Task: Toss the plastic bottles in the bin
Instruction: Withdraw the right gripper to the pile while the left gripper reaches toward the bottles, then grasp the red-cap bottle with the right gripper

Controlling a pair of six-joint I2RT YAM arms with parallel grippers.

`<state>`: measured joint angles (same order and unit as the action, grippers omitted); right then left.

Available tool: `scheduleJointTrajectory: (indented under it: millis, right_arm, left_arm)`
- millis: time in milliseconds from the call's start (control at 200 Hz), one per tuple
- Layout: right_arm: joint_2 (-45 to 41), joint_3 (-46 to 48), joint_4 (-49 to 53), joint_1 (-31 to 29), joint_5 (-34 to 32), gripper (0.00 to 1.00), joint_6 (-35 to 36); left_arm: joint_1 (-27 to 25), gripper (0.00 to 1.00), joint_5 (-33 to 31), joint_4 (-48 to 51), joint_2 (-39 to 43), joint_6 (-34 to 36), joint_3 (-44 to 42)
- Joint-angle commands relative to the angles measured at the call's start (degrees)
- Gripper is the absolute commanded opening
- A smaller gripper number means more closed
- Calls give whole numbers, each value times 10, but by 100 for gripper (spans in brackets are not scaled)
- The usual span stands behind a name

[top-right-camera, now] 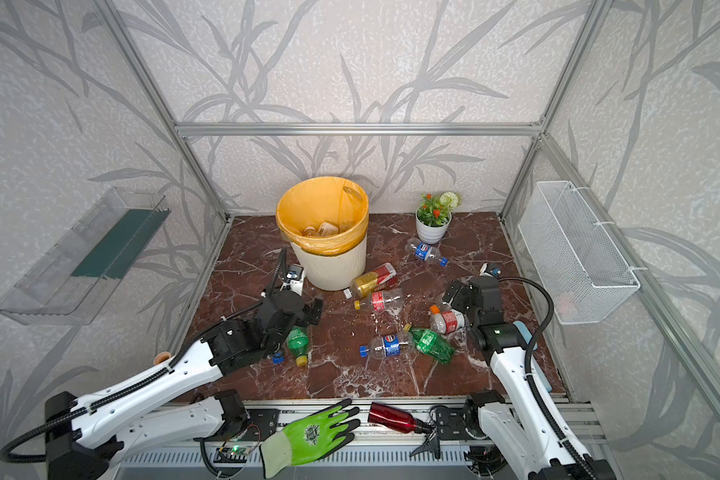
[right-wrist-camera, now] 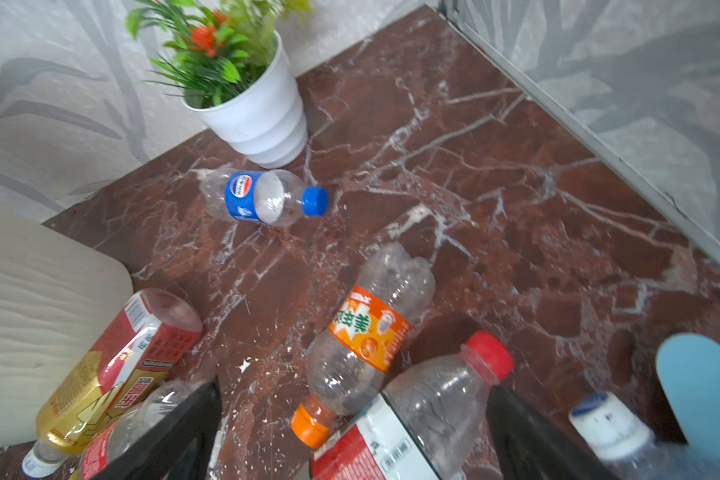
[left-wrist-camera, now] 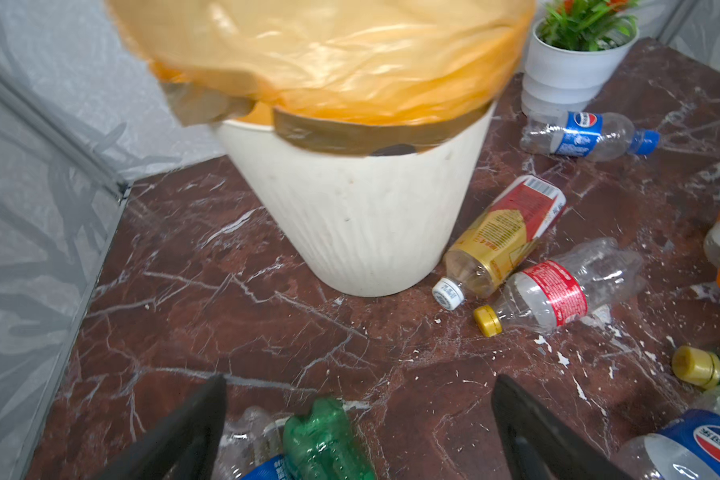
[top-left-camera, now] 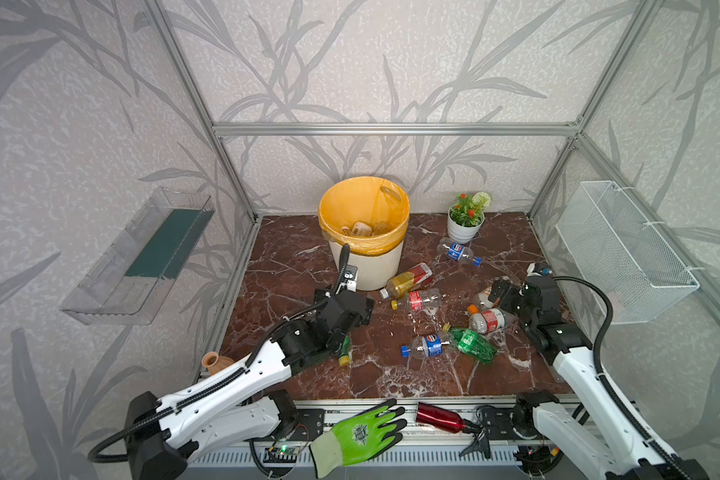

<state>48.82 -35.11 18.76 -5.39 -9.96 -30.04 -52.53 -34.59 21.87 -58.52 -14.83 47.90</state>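
The bin (top-left-camera: 366, 266) (top-right-camera: 333, 266) (left-wrist-camera: 362, 216), cream-white with a yellow-orange liner, stands at the back with a few bottles inside. Several plastic bottles lie on the marble floor. My left gripper (top-left-camera: 360, 309) (left-wrist-camera: 358, 386) is open in front of the bin, above a green bottle (top-right-camera: 298, 345) (left-wrist-camera: 325, 440) and a clear blue-labelled one (left-wrist-camera: 258, 440). My right gripper (top-left-camera: 497, 293) (right-wrist-camera: 354, 386) is open over a red-capped bottle (right-wrist-camera: 429, 407) (top-left-camera: 491, 320) and an orange-labelled bottle (right-wrist-camera: 366, 332). Neither gripper holds anything.
More bottles lie between the arms: gold-red (top-left-camera: 408, 279), red-labelled (top-left-camera: 418, 300), green (top-left-camera: 472, 345), blue-labelled (top-left-camera: 427, 345) and another (top-left-camera: 458, 252) by the flower pot (top-left-camera: 464, 228). A wire basket (top-left-camera: 624, 249) hangs right, a clear shelf (top-left-camera: 142, 257) left. Glove (top-left-camera: 362, 436) and red metal bottle (top-left-camera: 439, 417) lie in front.
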Motion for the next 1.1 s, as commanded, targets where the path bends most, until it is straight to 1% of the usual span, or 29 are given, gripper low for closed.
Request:
scheduleJointTrajectory:
  millis: [0, 115, 255, 420, 695, 1095]
  right_arm:
    - [-5, 10, 73, 21, 12, 99, -71]
    - [-9, 36, 80, 39, 50, 99, -127]
    - [-7, 61, 74, 40, 79, 99, -152]
    - [5, 80, 54, 40, 101, 97, -160]
    - [71, 101, -24, 40, 139, 93, -178]
    - [127, 124, -85, 40, 150, 90, -214]
  left_arm:
    - [-23, 99, 1, -32, -44, 69, 28]
    - [-44, 99, 28, -58, -76, 94, 38]
    - [-55, 99, 64, -86, -96, 110, 39]
    - [-56, 99, 62, -82, -112, 116, 42]
    - [-56, 99, 47, -88, -93, 114, 21]
    - [-56, 99, 30, -84, -75, 107, 7]
